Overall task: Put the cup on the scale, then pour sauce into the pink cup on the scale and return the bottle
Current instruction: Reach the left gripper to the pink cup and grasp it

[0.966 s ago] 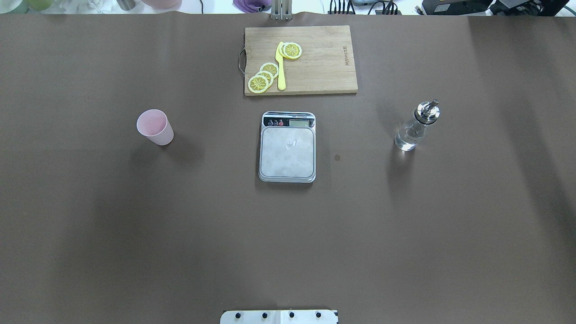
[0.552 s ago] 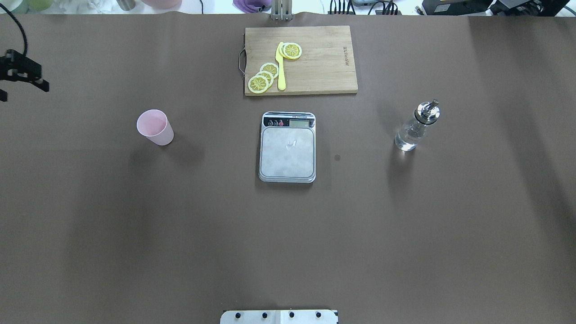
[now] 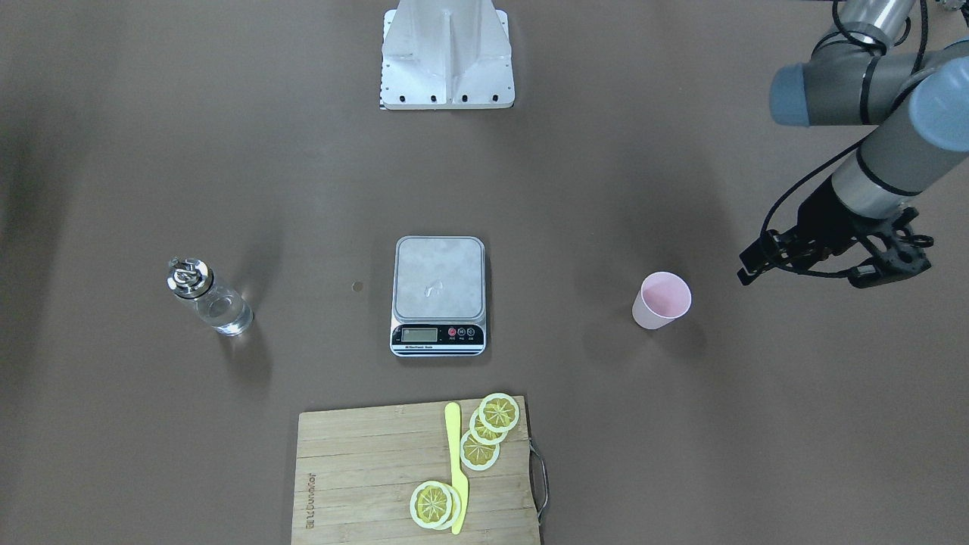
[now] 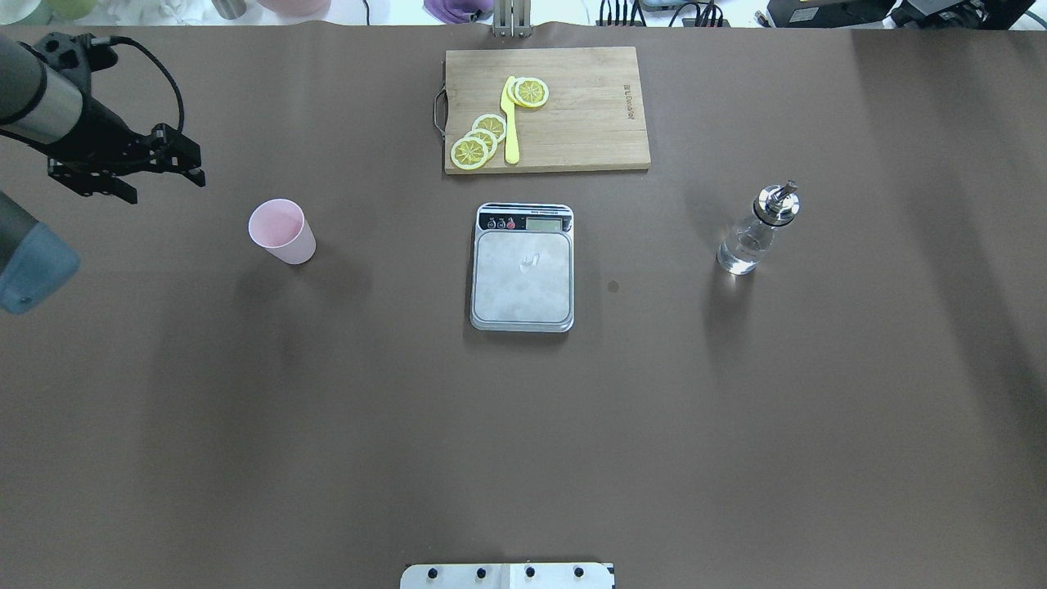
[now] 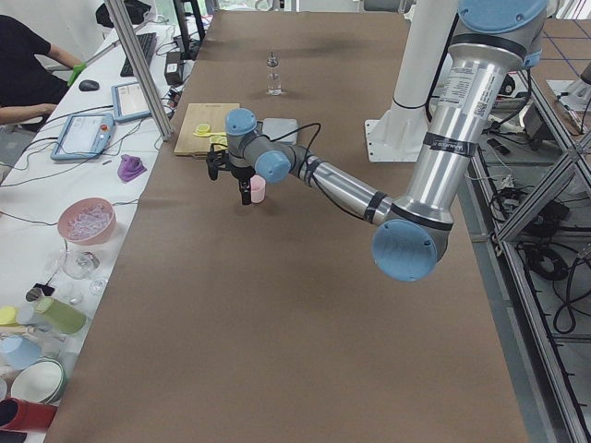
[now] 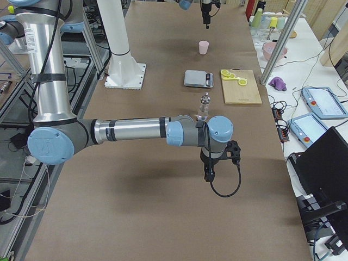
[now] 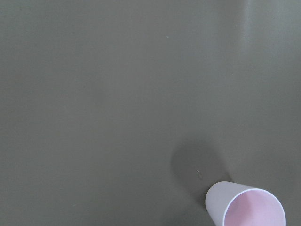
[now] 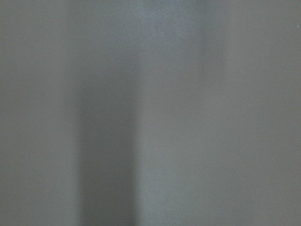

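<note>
Pink cup [image 4: 281, 231] stands empty, bottle [image 4: 759, 222] holds clear sauce [image 4: 738, 255]; left gripper [image 4: 168, 187] spread, right gripper [image 6: 209, 177] spread too.

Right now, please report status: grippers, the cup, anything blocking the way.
Left gripper open, short of the cup, no contact; right gripper far off, also open. Cup upright on table, scale bare. Nothing between cup and scale.

Soft, even light casts faint shadows beside cup [image 4: 282, 231] and bottle [image 4: 748, 241]; right wrist view shows only blur.
</note>
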Available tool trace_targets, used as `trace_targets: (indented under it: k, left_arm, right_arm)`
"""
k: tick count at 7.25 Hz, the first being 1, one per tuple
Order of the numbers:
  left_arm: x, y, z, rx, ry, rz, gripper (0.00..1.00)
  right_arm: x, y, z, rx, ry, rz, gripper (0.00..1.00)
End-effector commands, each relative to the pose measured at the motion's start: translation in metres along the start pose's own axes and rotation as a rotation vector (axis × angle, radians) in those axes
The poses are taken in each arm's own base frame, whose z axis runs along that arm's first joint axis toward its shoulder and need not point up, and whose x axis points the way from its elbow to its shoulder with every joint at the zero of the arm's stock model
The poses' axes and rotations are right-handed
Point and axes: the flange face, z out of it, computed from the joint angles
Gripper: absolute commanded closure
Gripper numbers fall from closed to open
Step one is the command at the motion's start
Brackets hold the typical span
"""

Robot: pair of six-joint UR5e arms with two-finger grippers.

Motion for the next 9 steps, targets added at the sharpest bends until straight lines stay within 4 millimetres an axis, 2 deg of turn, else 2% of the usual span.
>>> trace_targets:
  k: [1, 4, 6, 8, 9]
  left_arm:
    - [0.04, 0.007, 0.027, -0.02, -0.002, 0.003, 0.03]
    - [0.047, 0.013, 0.061, -0.041, 0.012, 0.039, 0.12]
    - [0.051, 0.016, 0.064, -0.042, 0.021, 0.053, 0.2]
    - [0.055, 0.022, 0.072, -0.057, 0.017, 0.063, 0.37]
    - [0.054, 0.024, 0.076, -0.062, 0.012, 0.062, 0.42]
  right_arm:
    - [-0.002, -0.001, -0.001, 0.003, -0.001, 0.004, 0.0]
    - [-0.002, -0.003, -0.002, 0.004, -0.001, 0.003, 0.0]
    - [-0.001, -0.003, -0.001, 0.001, -0.001, 0.007, 0.0]
    - [-0.002, -0.004, -0.002, 0.003, -0.001, 0.004, 0.0]
    - [-0.002, -0.004, -0.002, 0.003, -0.001, 0.004, 0.0]
